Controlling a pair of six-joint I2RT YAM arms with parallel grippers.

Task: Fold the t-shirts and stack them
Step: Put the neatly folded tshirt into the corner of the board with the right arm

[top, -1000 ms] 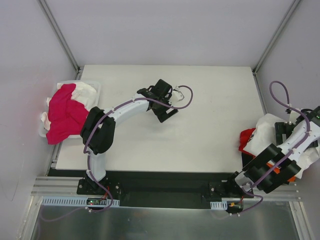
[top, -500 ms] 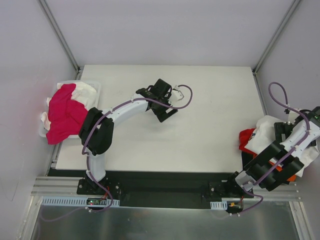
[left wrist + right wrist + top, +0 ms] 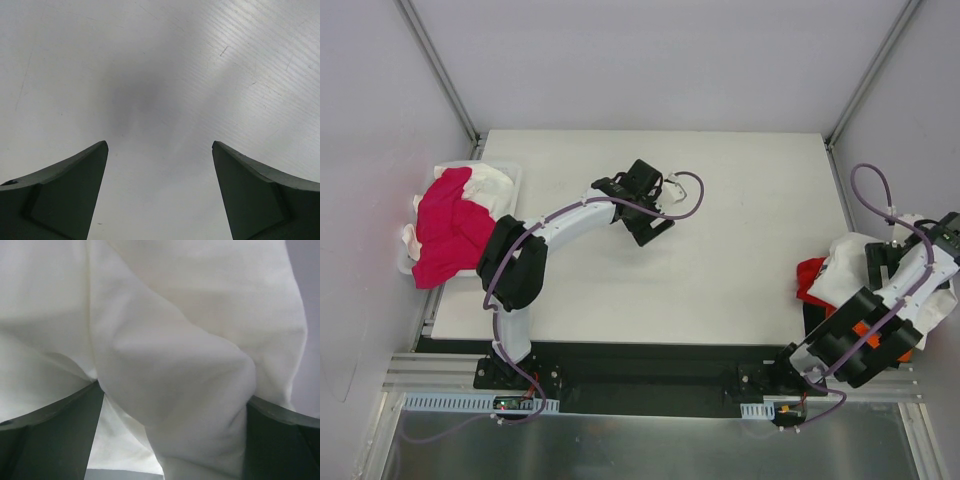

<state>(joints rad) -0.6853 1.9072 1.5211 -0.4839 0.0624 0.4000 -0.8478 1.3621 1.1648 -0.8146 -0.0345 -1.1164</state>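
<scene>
Bright, even, diffuse light fills the overhead view, which is sharp throughout, with only faint shadows. Ahead of the left fingers (image 3: 60,200), between their tips, a soft grey shadow lies on the tabletop (image 3: 150,95), with a pale sheen up to the right. Between the right fingers (image 3: 50,440) the white t-shirt (image 3: 175,365) is very close and slightly soft, its folds gently shaded.
</scene>
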